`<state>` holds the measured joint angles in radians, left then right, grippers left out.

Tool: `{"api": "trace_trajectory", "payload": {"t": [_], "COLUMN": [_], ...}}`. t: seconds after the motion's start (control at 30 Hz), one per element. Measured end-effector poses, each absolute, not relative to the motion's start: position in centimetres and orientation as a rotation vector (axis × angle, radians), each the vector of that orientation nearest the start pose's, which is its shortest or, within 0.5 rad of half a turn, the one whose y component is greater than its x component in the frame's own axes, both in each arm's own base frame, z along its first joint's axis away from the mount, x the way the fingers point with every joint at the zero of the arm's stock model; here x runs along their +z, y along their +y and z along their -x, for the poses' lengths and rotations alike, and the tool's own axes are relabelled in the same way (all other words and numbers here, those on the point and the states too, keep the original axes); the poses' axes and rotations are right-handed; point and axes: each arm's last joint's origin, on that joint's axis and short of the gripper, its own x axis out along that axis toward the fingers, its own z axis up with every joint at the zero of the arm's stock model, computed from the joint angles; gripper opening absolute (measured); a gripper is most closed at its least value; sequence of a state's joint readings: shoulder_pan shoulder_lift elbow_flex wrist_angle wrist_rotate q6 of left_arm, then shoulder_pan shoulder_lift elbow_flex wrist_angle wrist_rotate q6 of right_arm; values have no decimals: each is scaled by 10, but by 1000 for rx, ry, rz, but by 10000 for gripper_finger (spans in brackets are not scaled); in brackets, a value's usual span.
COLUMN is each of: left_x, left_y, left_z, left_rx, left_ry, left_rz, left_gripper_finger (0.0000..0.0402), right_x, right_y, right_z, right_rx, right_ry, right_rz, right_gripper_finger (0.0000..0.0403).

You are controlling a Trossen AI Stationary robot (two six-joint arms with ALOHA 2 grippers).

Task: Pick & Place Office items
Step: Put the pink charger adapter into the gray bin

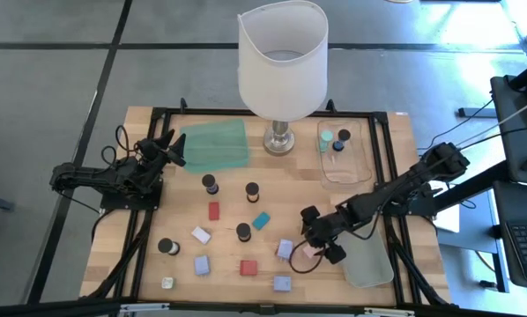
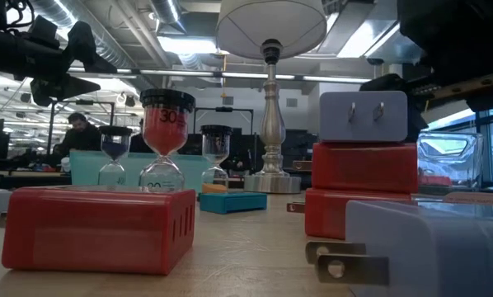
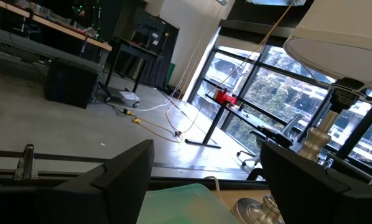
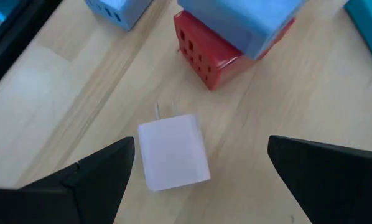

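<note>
Several small office items lie on the wooden table: red blocks [image 1: 214, 210] [image 1: 248, 267], lavender blocks [image 1: 201, 264] [image 1: 282, 283], a teal block [image 1: 261, 220] and dark-capped sand timers [image 1: 210, 183] [image 1: 243, 232] that stand upright. My right gripper [image 1: 315, 238] is open and hovers over a pale plug block [image 4: 173, 152], its fingers on either side of the block without touching it. Beyond it, a blue block [image 4: 242, 18] shows on top of a red one [image 4: 220, 53]. My left gripper [image 1: 168, 145] is open and empty above the green mat [image 1: 214, 145].
A tall white-shaded lamp [image 1: 281, 62] stands at the far middle. A clear tray [image 1: 341, 150] at the far right holds a teal and a dark cylinder. Another clear tray [image 1: 369, 260] lies at the near right, beside my right gripper.
</note>
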<state>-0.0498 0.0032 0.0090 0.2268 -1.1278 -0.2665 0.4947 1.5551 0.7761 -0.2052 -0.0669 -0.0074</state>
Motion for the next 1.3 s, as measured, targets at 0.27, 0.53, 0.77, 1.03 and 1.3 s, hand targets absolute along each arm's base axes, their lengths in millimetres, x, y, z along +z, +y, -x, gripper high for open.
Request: {"api": "trace_trajectory", "payload": {"t": [0.27, 0.53, 0.77, 1.03, 1.3], "left_x": [184, 184, 184, 184, 184], "left_y": [22, 22, 22, 22, 22], "left_z": [-80, -80, -80, -80, -80], "left_rx": [1043, 1043, 1043, 1043, 1043], "left_ry": [-345, -346, -346, -346, -346], "left_rz": [375, 375, 375, 375, 375], "left_gripper_finger": [290, 290, 290, 290, 290], "right_x": [152, 140, 138, 136, 136], "right_y": [145, 149, 147, 146, 147], "right_z": [-252, -254, -253, -250, -250], "right_rx": [541, 511, 464, 452, 464], "right_ry": [957, 1007, 1025, 1083, 1085], "right_rz": [226, 175, 156, 112, 109], "right_gripper_finger": [371, 371, 365, 317, 300]}}
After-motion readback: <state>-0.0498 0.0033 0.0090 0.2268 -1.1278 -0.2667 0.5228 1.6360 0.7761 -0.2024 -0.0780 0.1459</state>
